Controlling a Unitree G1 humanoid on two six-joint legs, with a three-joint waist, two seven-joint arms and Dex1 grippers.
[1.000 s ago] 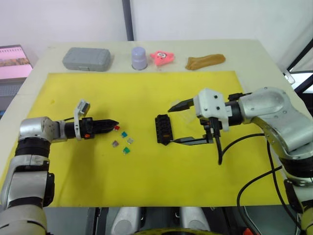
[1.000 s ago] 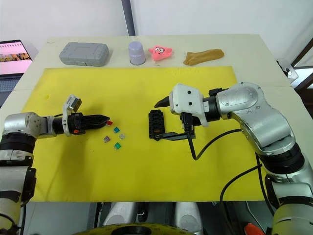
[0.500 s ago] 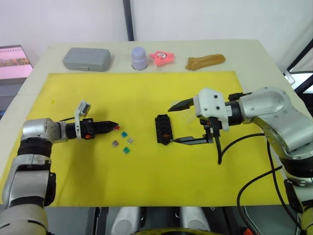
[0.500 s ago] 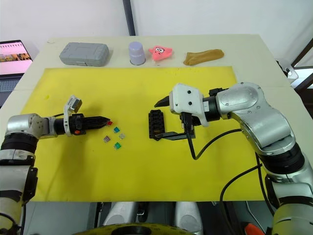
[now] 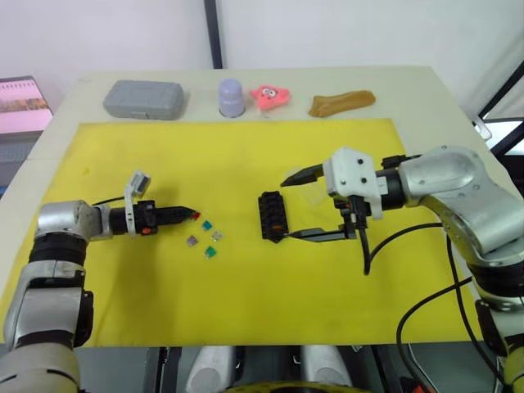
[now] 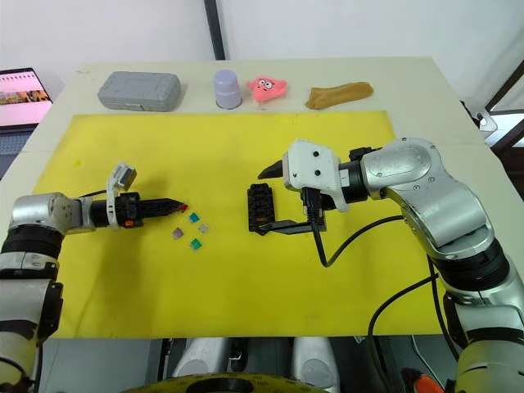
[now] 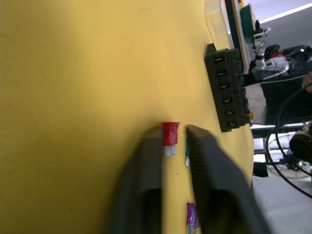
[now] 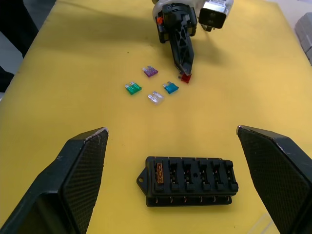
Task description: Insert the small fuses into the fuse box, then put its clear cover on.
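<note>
Two grippers work over the yellow mat (image 5: 246, 164) on the tabletop (image 5: 426, 90). At left of centre in the left eye view, the left gripper (image 5: 193, 214) is closing its fingertips around the red fuse (image 7: 169, 132). Just right of it, the teal fuse (image 8: 170, 87), grey fuse (image 8: 155, 97), purple fuse (image 8: 150, 71) and green fuse (image 8: 132, 88) lie loose. At frame centre, the fuse box (image 5: 273, 216) rests between the wide-spread fingers of the right gripper (image 5: 288, 205), untouched; one slot holds an orange fuse (image 8: 158, 173).
</note>
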